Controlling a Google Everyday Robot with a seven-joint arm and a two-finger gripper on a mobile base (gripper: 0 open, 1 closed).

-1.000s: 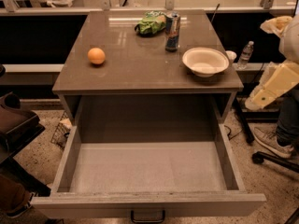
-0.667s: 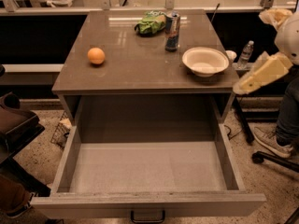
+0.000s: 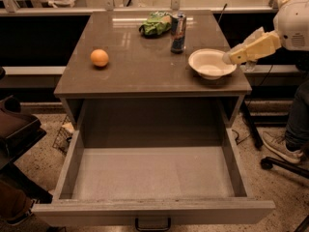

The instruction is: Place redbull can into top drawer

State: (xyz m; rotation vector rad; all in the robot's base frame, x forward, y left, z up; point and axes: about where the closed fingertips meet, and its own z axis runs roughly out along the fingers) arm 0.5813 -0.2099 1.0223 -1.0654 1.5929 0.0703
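Observation:
The redbull can [image 3: 178,32] stands upright at the back of the grey-brown cabinet top [image 3: 140,66], just left of a white bowl. The top drawer [image 3: 154,210] is pulled fully out below, and its inside shows nothing in it; its dark handle [image 3: 152,224] is at the bottom edge. My gripper [image 3: 228,58] comes in from the right on a cream arm. Its tip hangs at the right rim of the bowl, to the right of the can and a little in front of it. It holds nothing that I can see.
A white bowl [image 3: 209,64] sits at the right of the cabinet top, an orange [image 3: 99,58] at the left, and a green bag [image 3: 155,23] behind the can. A person's leg and shoe [image 3: 282,146] are at the right. A dark seat [image 3: 14,127] stands at the left.
My arm has swung left and up from beside the cabinet, so its tip is now over the bowl's right rim. The can, the orange and the drawer have not moved.

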